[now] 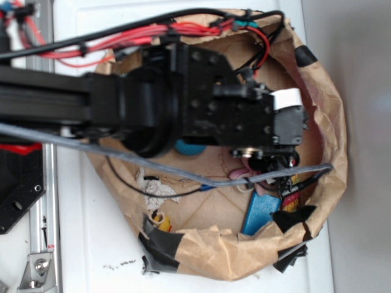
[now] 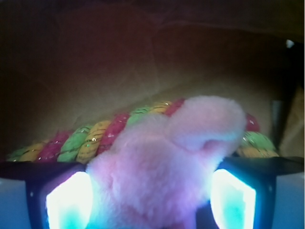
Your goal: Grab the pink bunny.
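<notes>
Two fingers (image 2: 71,202) flank bunny (image 2: 162,176), gripper (image 2: 151,205) still open around it, just before rope (image 2: 90,138). Soft, light, squashy plush; grip body, not ears.

two cameras, one bin

the exterior view looks straight down from above onto the brown paper bin (image 1: 324,110), the black arm (image 1: 122,101) filling much of the frame. the wrist view sits low between the fingers (image 2: 71,202), very near, facing the bin's inner wall. both views share the bin's interior.
</notes>
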### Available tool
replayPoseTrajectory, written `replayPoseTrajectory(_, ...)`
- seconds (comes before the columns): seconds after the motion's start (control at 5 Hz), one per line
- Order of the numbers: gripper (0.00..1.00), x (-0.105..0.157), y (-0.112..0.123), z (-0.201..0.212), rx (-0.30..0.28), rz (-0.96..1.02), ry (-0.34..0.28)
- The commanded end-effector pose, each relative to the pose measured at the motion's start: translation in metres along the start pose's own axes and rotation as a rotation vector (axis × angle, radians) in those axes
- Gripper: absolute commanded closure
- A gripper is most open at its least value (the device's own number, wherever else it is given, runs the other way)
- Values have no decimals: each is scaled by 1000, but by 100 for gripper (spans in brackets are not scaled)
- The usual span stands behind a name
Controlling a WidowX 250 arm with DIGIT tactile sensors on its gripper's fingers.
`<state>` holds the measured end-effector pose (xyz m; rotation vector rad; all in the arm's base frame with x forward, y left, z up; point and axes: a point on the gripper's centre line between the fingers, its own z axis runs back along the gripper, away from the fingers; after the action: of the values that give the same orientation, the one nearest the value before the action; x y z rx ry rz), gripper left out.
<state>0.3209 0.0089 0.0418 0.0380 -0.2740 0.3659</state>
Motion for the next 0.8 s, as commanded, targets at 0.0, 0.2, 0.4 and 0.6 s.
replayPoseTrajectory(0.0,100,-29,23,35,32,72,161)
replayPoseTrajectory(0.2,100,-42,50,81,108,25,332)
replayPoseTrajectory(0.4,100,-40,61,114,70,-20,316)
replayPoseTrajectory(0.6,0,-31,54,126,-132,154,121)
